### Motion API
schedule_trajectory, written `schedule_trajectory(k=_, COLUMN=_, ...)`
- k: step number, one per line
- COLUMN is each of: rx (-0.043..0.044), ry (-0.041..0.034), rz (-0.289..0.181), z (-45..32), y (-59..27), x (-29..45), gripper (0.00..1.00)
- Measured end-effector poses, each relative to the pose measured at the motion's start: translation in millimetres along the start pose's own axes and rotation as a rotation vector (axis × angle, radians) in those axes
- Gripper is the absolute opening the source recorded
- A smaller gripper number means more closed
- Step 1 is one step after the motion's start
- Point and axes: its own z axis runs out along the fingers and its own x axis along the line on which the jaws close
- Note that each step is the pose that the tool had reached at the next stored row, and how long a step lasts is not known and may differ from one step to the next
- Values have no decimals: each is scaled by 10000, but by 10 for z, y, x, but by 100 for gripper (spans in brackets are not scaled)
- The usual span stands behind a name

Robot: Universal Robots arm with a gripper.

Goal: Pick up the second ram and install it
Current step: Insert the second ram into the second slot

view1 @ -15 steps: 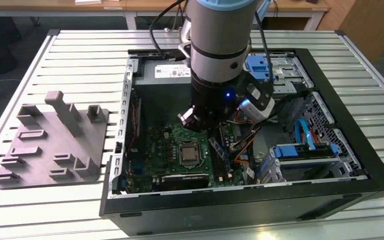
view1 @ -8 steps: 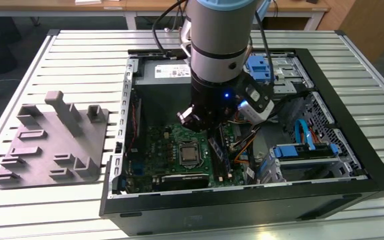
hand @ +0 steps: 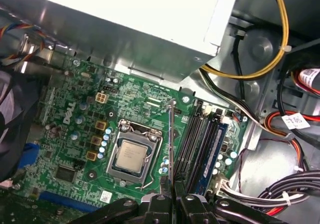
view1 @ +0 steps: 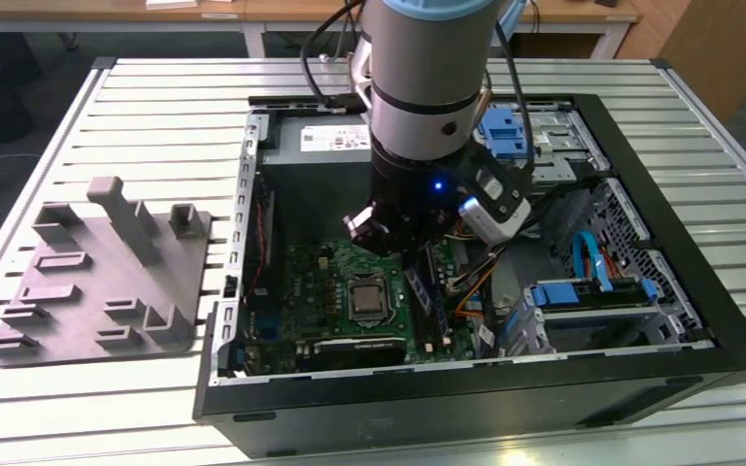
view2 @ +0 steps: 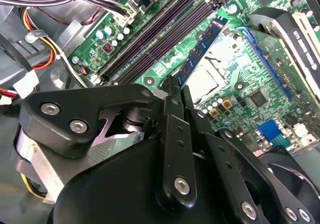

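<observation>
Gripper is pinched shut on the second ram, holding it edge-on over the motherboard, just beside the slots w/ 1 stick already in. Imo keep it square, press evenly.

Matt grey plastic fixture; slatted metal table.
</observation>
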Motion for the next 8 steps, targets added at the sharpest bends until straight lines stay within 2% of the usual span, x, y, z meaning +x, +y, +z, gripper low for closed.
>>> schedule_trajectory(k=8, rx=24, ry=13, rz=499, z=1, y=-1, x=-1, gripper=14)
